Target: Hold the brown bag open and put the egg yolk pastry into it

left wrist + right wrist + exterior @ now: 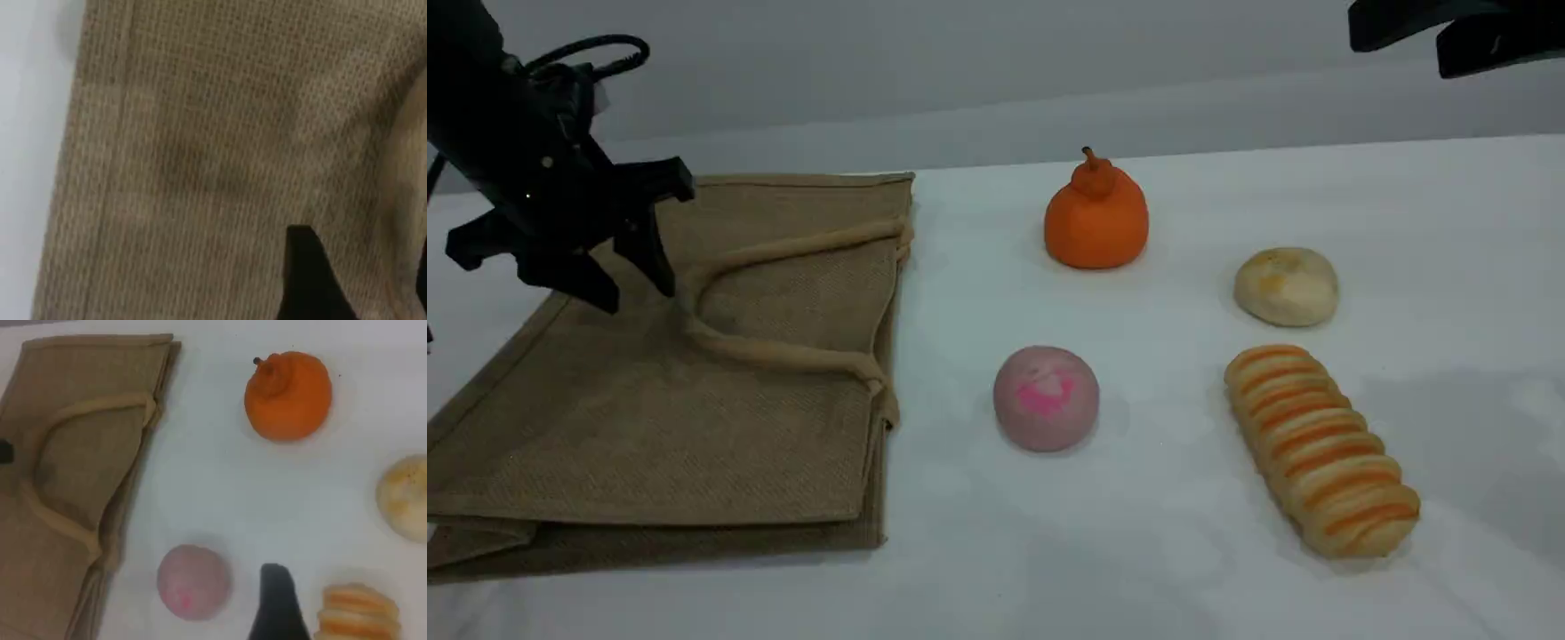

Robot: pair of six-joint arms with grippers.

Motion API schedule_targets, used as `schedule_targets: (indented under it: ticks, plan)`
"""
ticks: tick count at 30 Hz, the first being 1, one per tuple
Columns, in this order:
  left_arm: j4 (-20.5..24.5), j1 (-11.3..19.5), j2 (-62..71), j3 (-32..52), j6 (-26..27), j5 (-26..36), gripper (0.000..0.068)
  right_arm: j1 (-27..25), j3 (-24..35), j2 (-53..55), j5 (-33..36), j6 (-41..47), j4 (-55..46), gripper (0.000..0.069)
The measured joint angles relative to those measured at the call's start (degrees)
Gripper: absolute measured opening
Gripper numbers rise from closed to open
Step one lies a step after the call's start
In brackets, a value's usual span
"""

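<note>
Large tan-brown woven jute bag (694, 427): coarse weave, lay flat at left of white table (1138, 551), beige rope handles (783, 356) looped on top. Small round cream egg yolk pastry (1286, 286): smooth, yellow-mottled, sat far right, well apart from it. Black left claw (636, 292): fingers spread, over the bag, holding nothing. Black right claw (1449, 40): spread, empty.

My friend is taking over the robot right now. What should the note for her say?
Left gripper: fingers open, holding nothing, over the brown bag, next to its handle.
Right gripper: open, holding nothing, high above the food.
The bag lies flat and closed on the left of the table. The egg yolk pastry sits on the right, behind the striped loaf.
Done: nothing yet.
To do: hold the bag open, pick up the pastry, put it in.
</note>
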Motion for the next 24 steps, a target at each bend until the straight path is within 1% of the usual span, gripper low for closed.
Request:
schedule_targets:
  ticks: [6, 14, 24]
  plan:
    - [-0.17, -0.05, 2.29, -2.02, 0.07, 0.40, 0.0353, 0.00, 0.00, 0.00, 0.00, 0.05, 0.00, 0.0434]
    - [-0.03, -2.25, 2.99, -3.62, 0.45, -0.02, 0.0353, 0.00, 0.00, 0.00, 0.00, 0.12, -0.05, 0.0434]
    - [0.10, -2.83, 6.78, -4.34, 0.45, -1.71, 0.0353, 0.00, 0.00, 0.00, 0.00, 0.02, -0.05, 0.0434]
